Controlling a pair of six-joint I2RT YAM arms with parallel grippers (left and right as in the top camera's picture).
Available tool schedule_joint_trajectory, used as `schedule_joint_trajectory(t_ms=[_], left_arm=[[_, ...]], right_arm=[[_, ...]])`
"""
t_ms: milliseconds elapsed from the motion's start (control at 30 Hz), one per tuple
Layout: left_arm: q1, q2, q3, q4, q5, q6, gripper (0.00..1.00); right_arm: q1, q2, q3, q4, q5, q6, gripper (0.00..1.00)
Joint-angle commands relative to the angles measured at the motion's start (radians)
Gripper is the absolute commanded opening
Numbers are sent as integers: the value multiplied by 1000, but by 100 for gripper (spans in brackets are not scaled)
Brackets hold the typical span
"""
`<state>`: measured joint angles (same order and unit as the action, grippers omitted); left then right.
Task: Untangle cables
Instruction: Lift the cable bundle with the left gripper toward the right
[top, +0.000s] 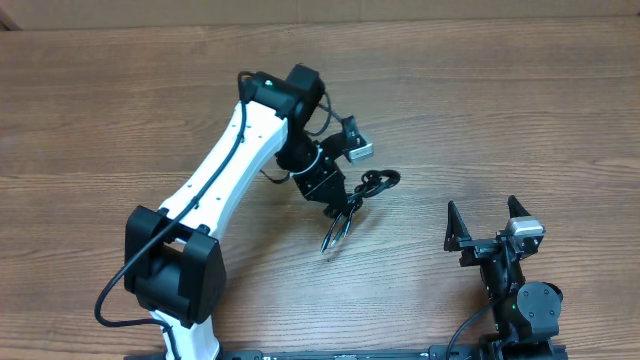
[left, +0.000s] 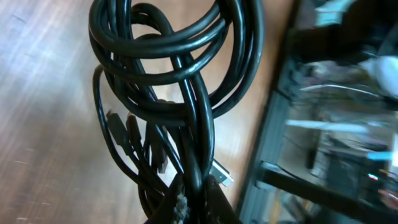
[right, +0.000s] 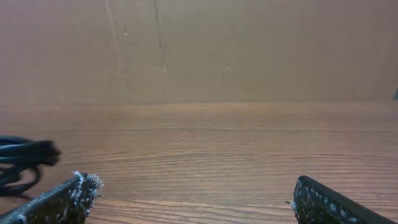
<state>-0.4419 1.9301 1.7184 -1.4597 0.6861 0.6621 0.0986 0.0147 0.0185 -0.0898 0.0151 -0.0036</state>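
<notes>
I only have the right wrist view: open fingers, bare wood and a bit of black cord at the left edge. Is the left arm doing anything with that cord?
Observer: Yes. The left gripper is shut on the cables, pinching a few strands of the bunch.
Operator: Is it one knot or loose strands?
Observer: One knot. The left wrist view shows several loops wound through one another, with small plugs hanging beside them.
Operator: Where is my gripper relative to it?
Observer: From overhead, the right gripper stands open and apart from the bunch, off to its right, touching nothing.
</notes>
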Motion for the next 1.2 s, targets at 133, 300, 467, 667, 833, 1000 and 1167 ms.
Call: schedule_joint_trajectory(t_ms=[133,300,467,667,833,1000,1167], left_arm=[[19,-44,27,-155,185,236,4],[29,-44,27,-206,210,263,4],[43,-48,27,-231,250,289,4],[94,-68,27,-231,287,342,4],[183,-75,27,-231,359,374,4],[220,-75,27,-231,475,435,4],[213,-75,27,-230,565,491,4]], right_arm=[[-3,-11,-10,6,10,-5,100],[-3,-11,-10,6,10,-5,100],[-2,-11,-10,6,9,-5,100],[-3,-11,-10,8,-39,91,100],[-3,-11,50,-77,-204,291,100],[-3,-11,213,-323,-221,362,100],[-2,-8,388,-506,-299,372,100]])
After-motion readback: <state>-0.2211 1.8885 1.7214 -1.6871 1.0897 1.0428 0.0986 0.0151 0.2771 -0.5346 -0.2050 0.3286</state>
